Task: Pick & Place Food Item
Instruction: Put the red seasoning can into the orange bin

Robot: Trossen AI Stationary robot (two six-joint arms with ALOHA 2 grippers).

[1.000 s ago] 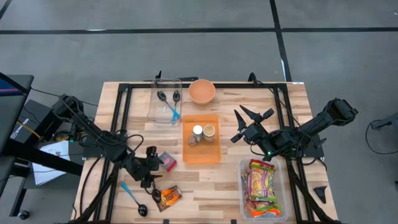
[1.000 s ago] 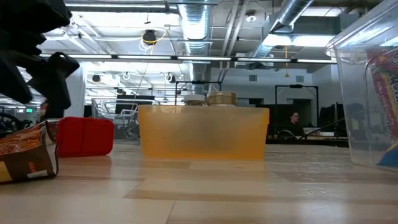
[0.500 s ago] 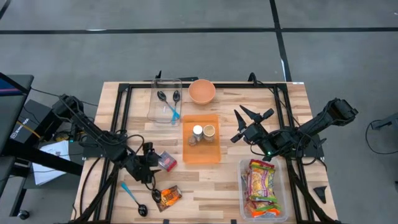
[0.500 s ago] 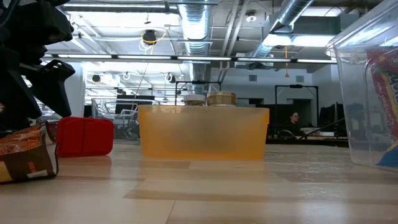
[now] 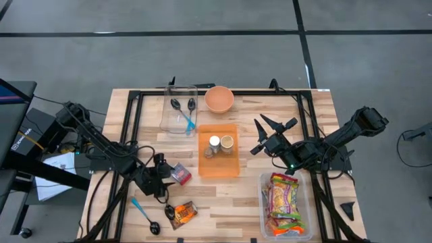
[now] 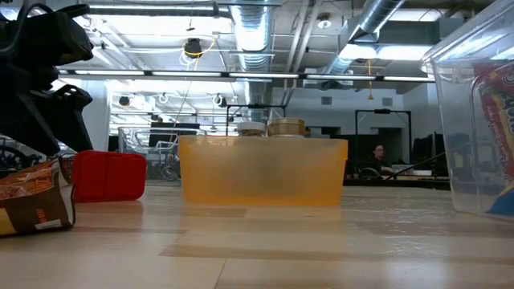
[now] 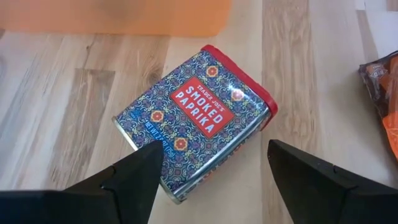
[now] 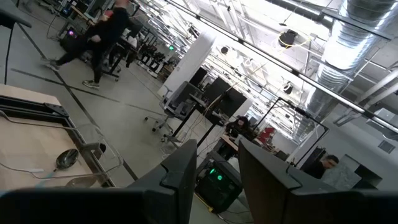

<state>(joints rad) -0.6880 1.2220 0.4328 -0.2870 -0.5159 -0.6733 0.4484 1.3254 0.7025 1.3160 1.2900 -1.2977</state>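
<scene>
Wooden table [image 5: 317, 108]: right half carries a clear bin [image 5: 305, 202] of snack packets, cut off at the low view's right edge. Orange tray [image 5: 219, 167] at centre; two jars inside, only their lids showing above its wall at table height. Paprika tin [image 7: 199, 115] lies flat left of the tray. Left gripper [image 5: 160, 177] hovers just left of it, fingers apart, untouching. Right gripper [image 5: 264, 135] waits right of the tray, fingers parted. Orange snack bag [image 5: 182, 214] nearer, partly cropped.
</scene>
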